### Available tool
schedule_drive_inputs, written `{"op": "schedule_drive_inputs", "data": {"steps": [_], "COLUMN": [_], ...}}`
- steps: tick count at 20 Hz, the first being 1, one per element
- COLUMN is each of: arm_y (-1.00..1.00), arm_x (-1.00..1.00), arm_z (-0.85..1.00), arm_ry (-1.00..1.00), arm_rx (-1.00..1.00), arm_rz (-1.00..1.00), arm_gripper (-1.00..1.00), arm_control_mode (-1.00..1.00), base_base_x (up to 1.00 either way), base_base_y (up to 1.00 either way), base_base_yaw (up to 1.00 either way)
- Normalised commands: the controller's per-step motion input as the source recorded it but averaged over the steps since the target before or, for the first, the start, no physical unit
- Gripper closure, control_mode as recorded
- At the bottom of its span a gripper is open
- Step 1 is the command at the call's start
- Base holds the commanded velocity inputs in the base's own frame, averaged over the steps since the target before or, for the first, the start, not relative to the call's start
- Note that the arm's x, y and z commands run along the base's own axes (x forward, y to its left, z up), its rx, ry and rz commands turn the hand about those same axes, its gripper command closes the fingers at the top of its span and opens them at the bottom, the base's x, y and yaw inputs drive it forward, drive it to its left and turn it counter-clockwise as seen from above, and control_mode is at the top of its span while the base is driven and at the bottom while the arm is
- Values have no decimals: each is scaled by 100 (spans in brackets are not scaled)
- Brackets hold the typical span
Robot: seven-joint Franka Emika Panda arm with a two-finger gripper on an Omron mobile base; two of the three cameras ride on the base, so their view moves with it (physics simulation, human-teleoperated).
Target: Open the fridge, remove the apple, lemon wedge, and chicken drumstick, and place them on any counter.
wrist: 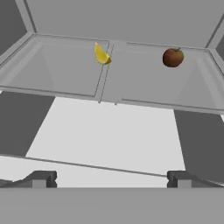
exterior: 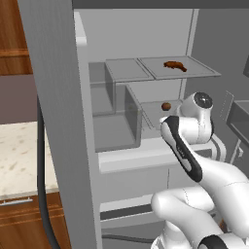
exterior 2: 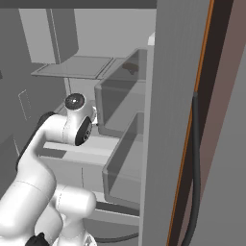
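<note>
The tall grey French-door fridge stands open, so that first step looks done, while all three foods are still inside and none has reached the cream-beige speckled stone counter at the left, leaving three removals to go. The white arm reaches into the fridge's middle level, and the two-finger gripper has its dark tips spread wide apart with nothing between them. On the upper glass shelf, far right, lies the small elongated reddish-brown chicken drumstick; in the left base view its long axis runs left to right, roughly along the shelf's width, though which end is thicker is too small to tell. One level down, the small round dark reddish-brown apple sits at the far right of the compartment, stem upward. The tiny bright yellow lemon wedge rests to the apple's left, well apart from it, its crescent standing tilted with one tip raised.
</note>
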Motion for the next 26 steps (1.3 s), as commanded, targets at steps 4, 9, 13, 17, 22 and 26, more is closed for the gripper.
{"op": "schedule_drive_inputs", "data": {"steps": [4,9,13,17,22,26], "arm_y": [17,3,0,7,14,3], "arm_x": [10,34,39,42,33,41], "arm_z": [-33,-7,0,-3,-15,-5], "arm_ry": [0,3,1,0,0,2], "arm_rx": [3,0,8,3,0,0], "arm_rz": [8,1,4,8,7,3], "arm_gripper": [-100,-100,-100,-100,-100,-100], "arm_control_mode": [-100,-100,-100,-100,-100,-100], "base_base_x": [0,0,0,0,0,0], "base_base_y": [0,0,0,0,0,0], "base_base_yaw": [0,0,0,0,0,0]}}
